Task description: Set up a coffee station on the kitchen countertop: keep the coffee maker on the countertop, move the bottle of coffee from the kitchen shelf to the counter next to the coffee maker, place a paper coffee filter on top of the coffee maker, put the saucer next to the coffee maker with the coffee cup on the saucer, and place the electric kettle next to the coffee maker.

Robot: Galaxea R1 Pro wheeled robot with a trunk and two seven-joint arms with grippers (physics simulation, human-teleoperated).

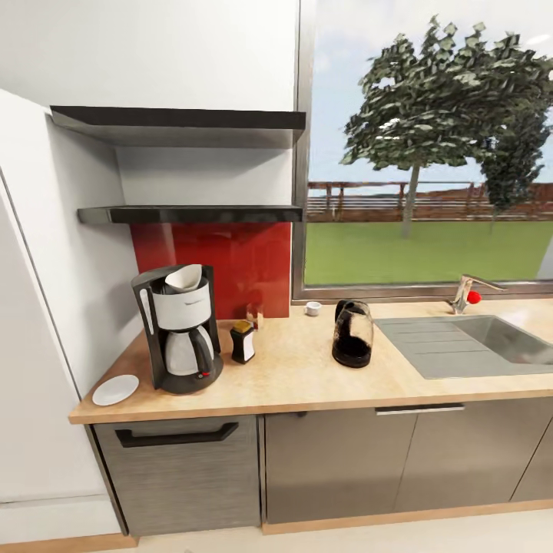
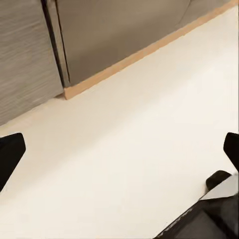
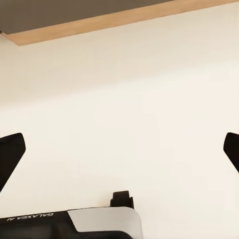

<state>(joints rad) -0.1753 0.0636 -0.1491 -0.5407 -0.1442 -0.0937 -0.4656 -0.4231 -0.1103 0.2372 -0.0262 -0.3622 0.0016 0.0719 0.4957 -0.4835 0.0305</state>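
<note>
On the wooden countertop [image 1: 307, 376] the black-and-white coffee maker [image 1: 180, 330] stands at the left, with a white paper filter [image 1: 184, 278] resting in its top. A white saucer [image 1: 115, 389] lies bare to its left. The dark coffee bottle [image 1: 243, 342] with a yellow cap stands just right of the machine. A small white cup [image 1: 312, 309] sits by the window ledge. The black electric kettle [image 1: 352, 333] stands mid-counter, apart from the machine. My left gripper [image 2: 119, 149] and right gripper [image 3: 119, 149] hang open over the cream floor, holding nothing.
Two dark wall shelves [image 1: 188, 214] hang above the coffee maker. A small jar [image 1: 254, 313] stands against the red backsplash. The sink [image 1: 491, 342] and faucet [image 1: 468, 292] lie at the right. Grey cabinet fronts [image 2: 30, 55] and a wooden plinth [image 3: 109, 22] run below the counter.
</note>
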